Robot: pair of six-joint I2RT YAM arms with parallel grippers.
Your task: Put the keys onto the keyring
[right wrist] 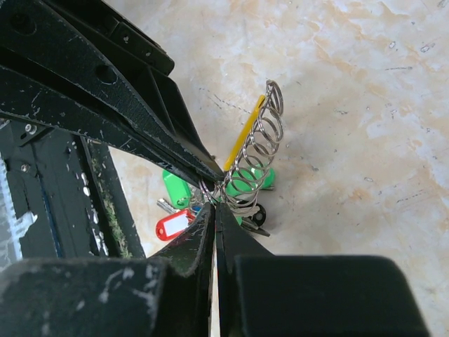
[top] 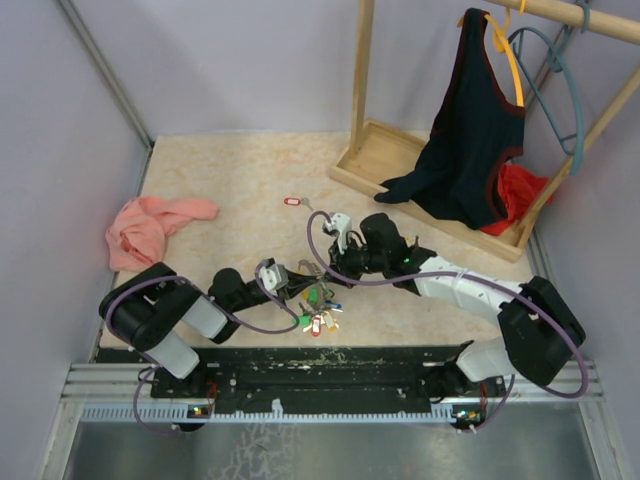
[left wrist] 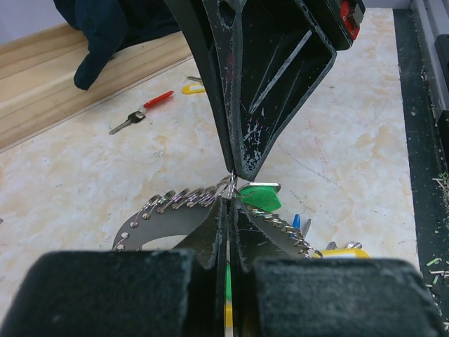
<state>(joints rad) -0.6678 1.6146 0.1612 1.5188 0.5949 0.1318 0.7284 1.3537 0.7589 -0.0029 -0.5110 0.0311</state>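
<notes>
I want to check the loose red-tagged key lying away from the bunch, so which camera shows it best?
The left wrist view: the red-tagged key lies unobstructed, tag and silver blade distinct. The top external view shows the key and tag, but small. The right wrist view misses it.

Crumpled pink cloth (top: pixel 150 230); dark top (top: pixel 468 140) hanging on wooden rack (top: pixel 362 90).

In your left wrist view, the left gripper (left wrist: pixel 229 202) covers the middle of the keyring (left wrist: pixel 175 200), and its blurred body blocks the whole bottom edge. The right gripper (left wrist: pixel 240 172) runs off the top edge there. From above, the keys (top: pixel 320 320) are too small for you to count, and both gripper tips hide most of the ring.
</notes>
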